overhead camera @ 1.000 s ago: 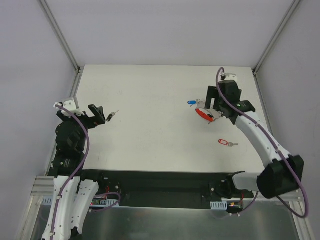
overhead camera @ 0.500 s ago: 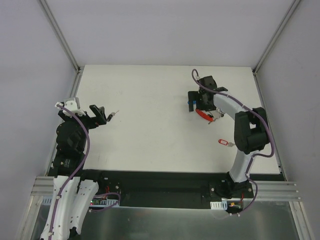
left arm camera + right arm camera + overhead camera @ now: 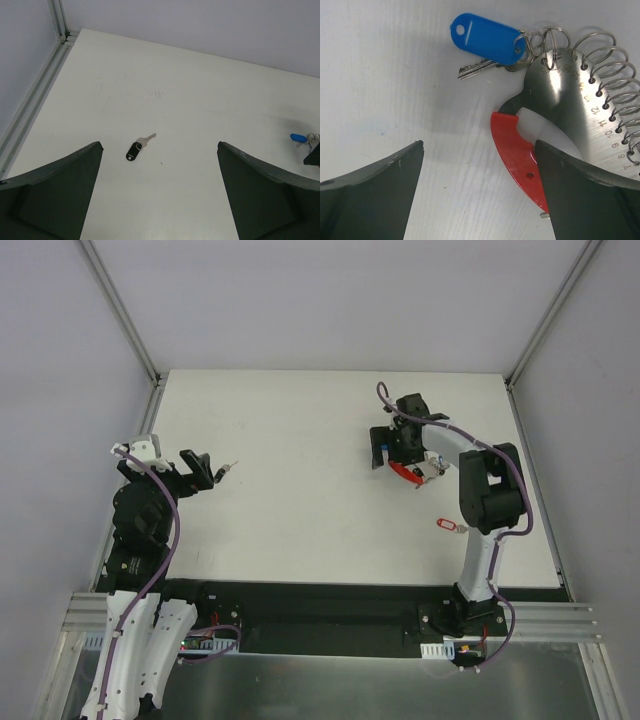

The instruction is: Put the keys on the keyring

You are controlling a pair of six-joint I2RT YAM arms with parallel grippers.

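The keyring's red curved clip (image 3: 517, 160) lies on the white table, joined to a silver numbered plate (image 3: 570, 100) edged with wire loops; the clip also shows in the top view (image 3: 405, 472). The blue key (image 3: 485, 39) hangs from small silver rings (image 3: 547, 42) at the plate's top. My right gripper (image 3: 479, 145) is open and empty just above the table, its right finger (image 3: 590, 195) over the clip's edge. It also shows in the top view (image 3: 384, 450). The red-tag key (image 3: 447, 525) lies nearer. The black key (image 3: 134, 150) lies ahead of my open, empty left gripper (image 3: 159, 146).
The table's raised metal rail (image 3: 35, 100) runs along the left edge, with grey walls behind. The left gripper (image 3: 197, 467) sits near the left edge in the top view, the black key (image 3: 222, 473) just to its right.
The right arm has folded in and swung its gripper leftward, from right of the keyring to over the clip and blue key. The left arm has not moved.
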